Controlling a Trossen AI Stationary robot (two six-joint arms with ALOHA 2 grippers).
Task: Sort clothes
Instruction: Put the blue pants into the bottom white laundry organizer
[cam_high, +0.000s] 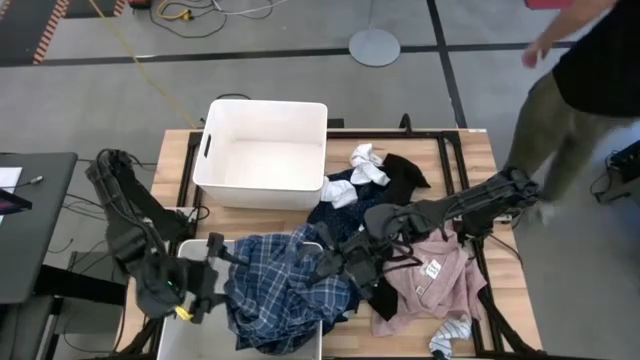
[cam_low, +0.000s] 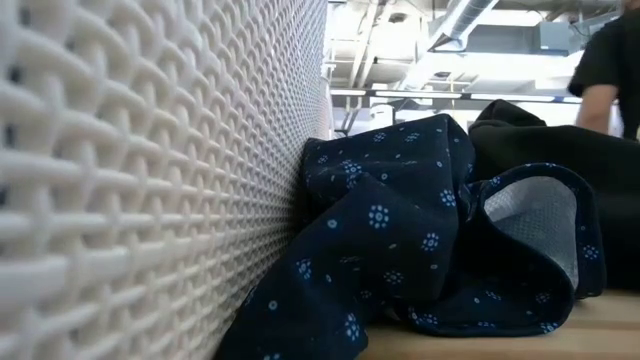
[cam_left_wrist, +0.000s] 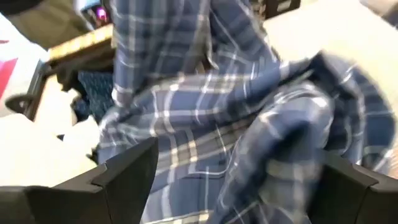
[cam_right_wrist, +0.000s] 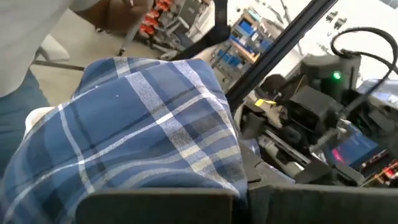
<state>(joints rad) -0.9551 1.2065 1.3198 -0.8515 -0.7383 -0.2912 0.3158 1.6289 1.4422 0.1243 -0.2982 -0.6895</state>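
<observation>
Wooden table (cam_high: 500, 290) on grey floor; plaid shirt (cam_high: 285, 290) hangs crosswise between released left gripper (cam_high: 205, 285) and right gripper (cam_high: 335, 262) clenching it

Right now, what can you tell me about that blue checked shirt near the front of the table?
The blue-white plaid shirt is soft woven cloth, dark blue crossed by white and pale lines. It hangs crumpled in loose folds, held up over the rim of a white bin at the table's front edge. The left gripper sits at its left side, fingers spread with cloth between them. The right gripper holds up its right side, shut on a fold. Its far edge meets the navy dotted piece.
</observation>
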